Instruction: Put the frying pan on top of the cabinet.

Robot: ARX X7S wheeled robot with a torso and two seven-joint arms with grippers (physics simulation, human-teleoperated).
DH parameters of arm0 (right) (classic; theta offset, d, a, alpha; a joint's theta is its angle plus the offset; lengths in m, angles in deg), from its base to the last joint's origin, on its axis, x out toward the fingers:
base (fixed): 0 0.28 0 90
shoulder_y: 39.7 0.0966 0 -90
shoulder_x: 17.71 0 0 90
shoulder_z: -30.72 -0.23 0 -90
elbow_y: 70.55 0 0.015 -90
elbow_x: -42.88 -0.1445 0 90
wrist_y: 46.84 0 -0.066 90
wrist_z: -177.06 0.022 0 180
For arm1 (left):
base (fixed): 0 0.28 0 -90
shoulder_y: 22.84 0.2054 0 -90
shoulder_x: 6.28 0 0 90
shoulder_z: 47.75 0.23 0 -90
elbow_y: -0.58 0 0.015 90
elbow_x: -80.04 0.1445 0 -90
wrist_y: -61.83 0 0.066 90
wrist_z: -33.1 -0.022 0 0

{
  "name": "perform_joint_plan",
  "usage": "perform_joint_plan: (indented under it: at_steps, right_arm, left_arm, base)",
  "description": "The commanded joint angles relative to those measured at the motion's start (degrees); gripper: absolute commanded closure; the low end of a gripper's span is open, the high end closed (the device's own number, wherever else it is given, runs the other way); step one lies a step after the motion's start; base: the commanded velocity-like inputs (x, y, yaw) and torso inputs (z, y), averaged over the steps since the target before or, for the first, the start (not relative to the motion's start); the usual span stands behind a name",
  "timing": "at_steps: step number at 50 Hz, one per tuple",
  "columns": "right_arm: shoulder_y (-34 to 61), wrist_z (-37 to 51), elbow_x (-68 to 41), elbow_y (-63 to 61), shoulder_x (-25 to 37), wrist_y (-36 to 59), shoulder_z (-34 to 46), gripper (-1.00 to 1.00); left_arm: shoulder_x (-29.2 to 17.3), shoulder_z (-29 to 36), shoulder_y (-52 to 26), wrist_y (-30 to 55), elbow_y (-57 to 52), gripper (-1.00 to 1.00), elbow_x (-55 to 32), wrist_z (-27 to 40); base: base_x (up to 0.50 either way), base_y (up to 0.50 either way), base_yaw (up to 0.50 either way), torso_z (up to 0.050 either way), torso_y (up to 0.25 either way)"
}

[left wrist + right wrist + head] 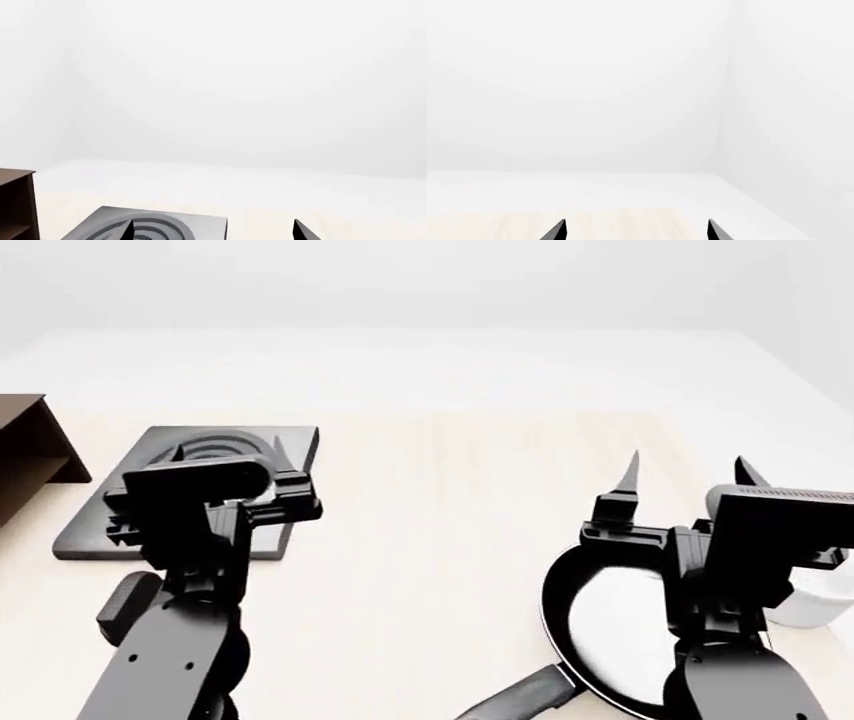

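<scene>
Spanning the head view, pale wooden table. Standing at its far left edge, dark brown cabinet, cut off by the frame. Just beside that, flat grey hob with concentric rings, partly behind the left gripper. Lying near the right edge, black frying pan, handle pointing toward the robot, under the right gripper. Spread apart and empty, both grippers' 2 fingertips.
</scene>
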Motion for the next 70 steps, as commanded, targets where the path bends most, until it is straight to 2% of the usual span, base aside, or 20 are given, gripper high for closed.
perform_joint_plan:
  at_steps: [1, 2, 4, 5, 6, 16, 20, 22, 27, 32, 40, 49, 61, 70]
  right_arm:
    - [0.0, 0.0, -0.8, -0.7, 0.3, 0.8, -0.4, -1.00]
    - [-0.5, -0.4, -1.3, -0.9, 0.4, 0.2, -0.9, -1.00]
    - [-0.6, -0.4, -1.2, -0.9, 0.5, 0.0, -0.7, -1.00]
    - [-0.6, -0.4, -1.2, -0.9, 0.5, 0.1, -0.6, -1.00]
    - [-0.6, -0.4, -1.2, -0.9, 0.6, 0.0, -0.5, -1.00]
    - [-0.6, 0.0, -1.2, -0.7, 0.8, -0.1, -0.1, -1.00]
    - [-0.6, 0.1, -1.1, -0.6, 0.9, -0.2, 0.1, -1.00]
    - [-0.6, 0.1, -1.2, -0.6, 0.9, -0.3, 0.1, -1.00]
    - [-0.6, 0.2, -1.2, -0.4, 1.0, -0.4, 0.3, -1.00]
    - [-0.5, 0.3, -1.4, -0.2, 1.0, -0.5, 0.3, -1.00]
    - [-0.5, 0.4, -1.5, -0.2, 1.2, -0.5, 0.6, -1.00]
    - [-0.4, 0.6, -1.7, 0.0, 1.3, -0.6, 0.8, -1.00]
    - [-0.3, 0.8, -2.0, 0.3, 1.5, -0.7, 1.0, -1.00]
    - [-0.4, 0.9, -2.3, 0.2, 1.6, -0.7, 0.8, -1.00]
  left_arm:
    - [-4.2, 1.3, -0.3, 14.1, -9.5, -1.00, -5.0, -3.3]
    - [-12.8, 1.6, -8.8, 22.7, -18.1, -1.00, -13.5, -11.9]
    - [-11.1, 1.1, -10.4, 39.9, -25.5, -1.00, -13.9, -27.2]
    - [-11.1, 1.0, -10.5, 48.5, -25.9, -1.00, -14.1, -27.2]
    - [-11.0, 0.8, -10.6, 51.3, -26.1, -1.00, -14.3, -27.3]
    - [-12.6, 0.8, -12.1, 55.5, -28.4, -1.00, -19.1, -29.1]
    - [-17.6, -0.8, -15.8, 55.6, -24.6, -1.00, -44.3, -15.2]
    - [-18.8, -0.5, -18.0, 55.5, -22.5, -1.00, -52.8, -9.2]
    - [-19.5, 3.1, -22.0, 55.1, -18.2, -1.00, -59.5, -5.6]
    - [-19.4, 6.3, -26.6, 54.9, -10.5, -1.00, -71.7, 2.7]
    - [-18.6, 10.9, -27.8, 53.2, -9.7, -1.00, -73.1, 4.9]
    - [-17.4, 14.3, -28.1, 52.8, -8.4, -1.00, -79.7, 11.2]
    - [-14.1, 19.6, -27.4, 50.9, -6.9, -1.00, -79.1, 14.8]
    - [-11.8, 24.8, -25.8, 49.3, -7.8, -1.00, -73.9, 12.9]
  base:
    - [0.00, 0.00, 0.00, 0.000, 0.000]
    - [0.00, 0.00, 0.00, 0.000, 0.000]
    - [0.00, 0.00, 0.00, 0.000, 0.000]
    - [0.00, 0.00, 0.00, 0.000, 0.000]
    - [0.00, 0.00, 0.00, 0.000, 0.000]
    - [0.00, 0.00, 0.00, 0.000, 0.000]
    - [0.00, 0.00, 0.00, 0.000, 0.000]
    - [0.00, 0.00, 0.00, 0.000, 0.000]
    - [0.00, 0.00, 0.00, 0.000, 0.000]
    - [0.00, 0.00, 0.00, 0.000, 0.000]
    - [0.00, 0.00, 0.00, 0.000, 0.000]
    - [0.00, 0.00, 0.00, 0.000, 0.000]
    - [0.00, 0.00, 0.00, 0.000, 0.000]
    - [0.00, 0.00, 0.00, 0.000, 0.000]
